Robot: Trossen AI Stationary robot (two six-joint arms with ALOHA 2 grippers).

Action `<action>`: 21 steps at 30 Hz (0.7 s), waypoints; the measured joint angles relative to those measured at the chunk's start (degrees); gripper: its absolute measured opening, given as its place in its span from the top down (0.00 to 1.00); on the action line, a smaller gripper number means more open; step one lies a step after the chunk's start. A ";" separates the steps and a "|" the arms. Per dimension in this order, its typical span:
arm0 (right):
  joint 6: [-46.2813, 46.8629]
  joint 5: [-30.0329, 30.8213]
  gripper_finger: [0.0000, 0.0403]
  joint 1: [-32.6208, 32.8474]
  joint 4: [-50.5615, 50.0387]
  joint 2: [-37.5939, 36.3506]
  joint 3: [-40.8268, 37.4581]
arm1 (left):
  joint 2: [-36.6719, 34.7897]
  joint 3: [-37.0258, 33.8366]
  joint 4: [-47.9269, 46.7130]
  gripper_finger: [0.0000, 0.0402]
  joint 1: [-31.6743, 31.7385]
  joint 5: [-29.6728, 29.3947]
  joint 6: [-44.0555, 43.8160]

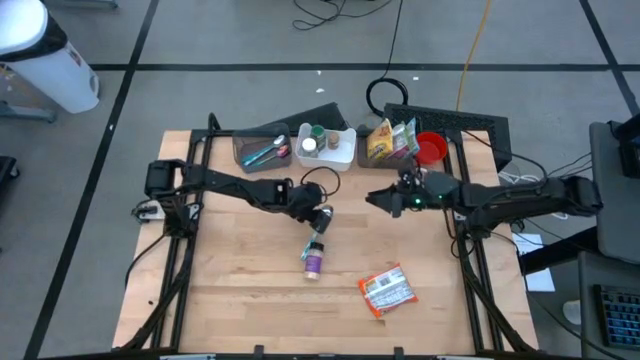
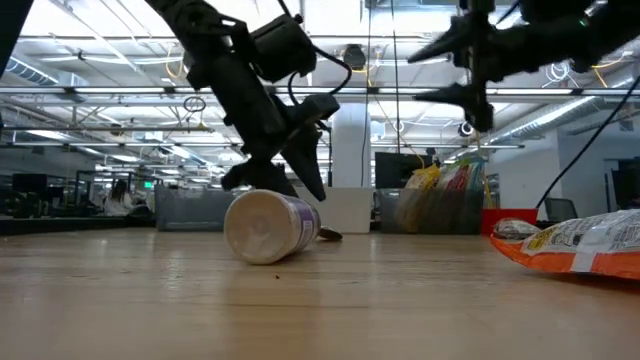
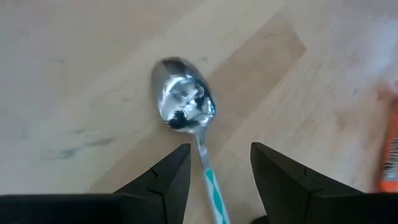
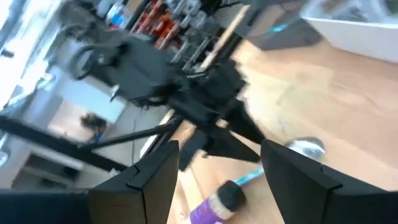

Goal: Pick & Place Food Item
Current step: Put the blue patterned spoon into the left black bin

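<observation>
On the desk, largest first:
desk (image 1: 230,300): light wood, carries everything below
left arm: reaches in from the left side toward mid-desk
right arm: reaches in from the right side, raised above the desk
left end effector (image 3: 214,177): low over mid-desk, jaws part open on either side of the spoon handle, no clear contact, not gripping
right end effector (image 1: 377,198): up in the air right of centre, jaws apart, holding nothing
chip bag (image 1: 386,291): orange, flat on the desk, front right, well apart from both arms
bins (image 1: 328,147): at the back edge, small items inside
snack bags (image 1: 390,140): upright at the back, beside a red cup (image 1: 430,149)
bottle (image 1: 314,259): purple label, on its side, mid-desk, just in front of the left end effector
spoon (image 3: 185,106): teal handle, lying on the desk, bowl pointing away from the left end effector
</observation>
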 joint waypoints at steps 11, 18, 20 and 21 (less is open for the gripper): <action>8.22 2.09 0.46 -0.02 12.10 -3.26 -10.76 | 0.04 11.48 -15.31 0.56 -0.89 -8.11 6.73; 7.26 3.44 0.47 -0.04 13.86 -3.28 -11.22 | 3.68 13.91 -18.36 0.56 -0.21 -6.19 5.40; 6.79 3.40 0.47 -0.04 13.77 -3.26 -11.24 | 5.54 14.98 -18.45 0.56 -0.69 -5.91 4.89; 6.78 3.40 0.47 -0.04 13.83 -3.26 -11.24 | 6.50 15.70 -19.14 0.56 -1.04 -5.85 4.62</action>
